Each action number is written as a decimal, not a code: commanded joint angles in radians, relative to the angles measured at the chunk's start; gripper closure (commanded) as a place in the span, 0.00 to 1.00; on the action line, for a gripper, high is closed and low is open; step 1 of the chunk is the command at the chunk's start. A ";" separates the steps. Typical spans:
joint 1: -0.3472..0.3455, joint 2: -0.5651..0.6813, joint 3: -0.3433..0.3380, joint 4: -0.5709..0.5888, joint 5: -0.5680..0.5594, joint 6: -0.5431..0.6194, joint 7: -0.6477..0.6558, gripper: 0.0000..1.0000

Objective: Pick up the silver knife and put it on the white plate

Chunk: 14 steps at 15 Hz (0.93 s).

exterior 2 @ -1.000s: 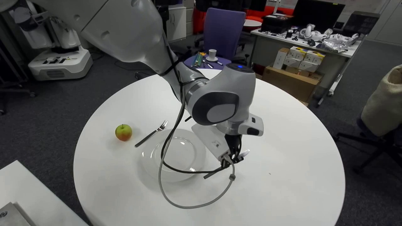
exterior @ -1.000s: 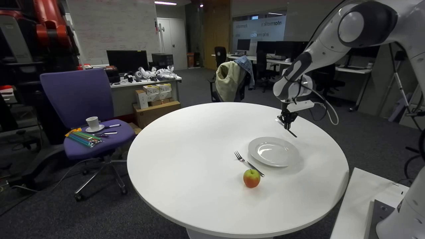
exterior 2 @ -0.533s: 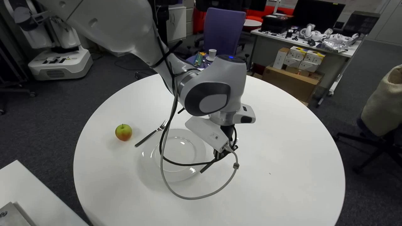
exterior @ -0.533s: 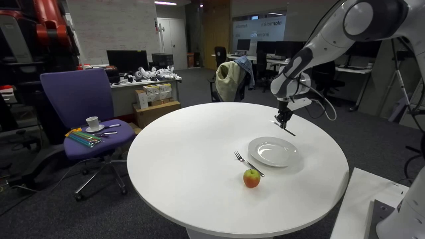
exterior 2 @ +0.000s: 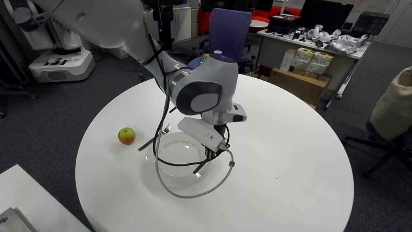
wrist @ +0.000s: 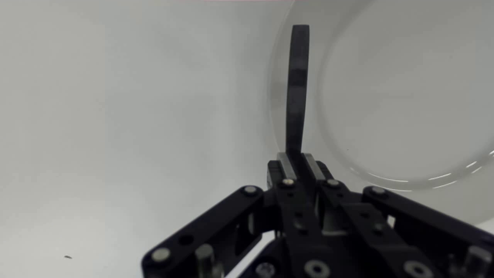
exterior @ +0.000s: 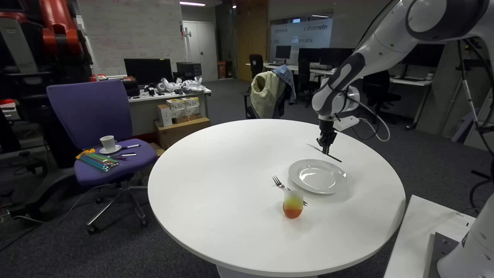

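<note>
- Between the fingertips (wrist: 286, 166) of the gripper (wrist: 297, 164), drawn together to a narrow gap, the knife (wrist: 297, 88) is pinched. Seen from the wrist, its dark-looking handle overlaps the rim of the plate (wrist: 405, 88); in an exterior view the thin blade (exterior: 313, 147) reaches away from the plate over the table (exterior: 231, 185).
- Being metal, the knife should be stiff and fairly light, hard to harm but smooth, so it may slide or swivel in so small a grip.
- Near its middle, where handle and blade should roughly balance, looks the best place to hold it, and the present hold seems close to that.
- The plate is probably the brittle one: a gentle lowering, with the knife level and further over the plate's centre, would suit it.
- From the wrist the blade is hidden behind the gripper, and the plate runs out of view.
- The arm (exterior 2: 209, 75) and its cables (exterior 2: 186, 197) cover the grip and part of the plate in an exterior view.
- A blocky smear hides the top of the apple (exterior: 292, 213) and part of the fork (exterior: 283, 185) in an exterior view.
- How high the knife hangs can only roughly be told.
</note>
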 commanded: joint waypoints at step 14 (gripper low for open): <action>0.093 -0.092 0.015 -0.139 -0.016 -0.020 0.032 0.98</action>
